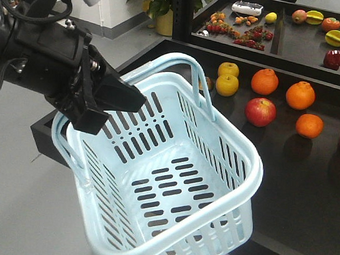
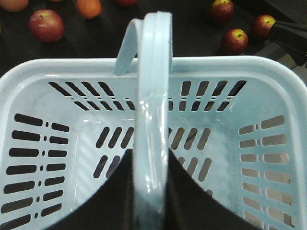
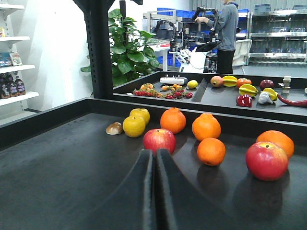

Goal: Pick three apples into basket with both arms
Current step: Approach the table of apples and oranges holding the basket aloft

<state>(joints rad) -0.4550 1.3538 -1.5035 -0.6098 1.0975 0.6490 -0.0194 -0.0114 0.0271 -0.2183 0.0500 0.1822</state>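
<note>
Three dark apples (image 2: 234, 40) are lying on the black table (image 3: 57, 163). The left wrist view is showing them beyond the far rim of the basket (image 1: 183, 144), toward its right corner. They are near each other but not touching, and none of them is lying in the basket. There is one basket, pale blue with slotted walls, and it is holding nothing.

On the same table two bright red apples (image 3: 159, 140), four oranges (image 3: 206, 127) and two yellow fruits (image 3: 134, 126) are also lying. The two yellow ones are sitting close together at the back.

The left arm (image 1: 24, 55) is reaching in from the upper left of the front view. The left gripper (image 2: 150, 160) is clamping one handle (image 2: 152, 96) of the basket, and the pale strip is running straight between its two black fingers. The basket is hanging tilted from this grip, partly over the near edge of the table, with its open side turning toward the front camera. The second handle (image 1: 185, 60) is standing up on the other side.

The right gripper (image 3: 155, 182) is hanging low over the table and pointing toward the fruit. Its two fingers are pressing flat against each other with nothing between them, and one bright red apple is lying just ahead of the tips
</note>
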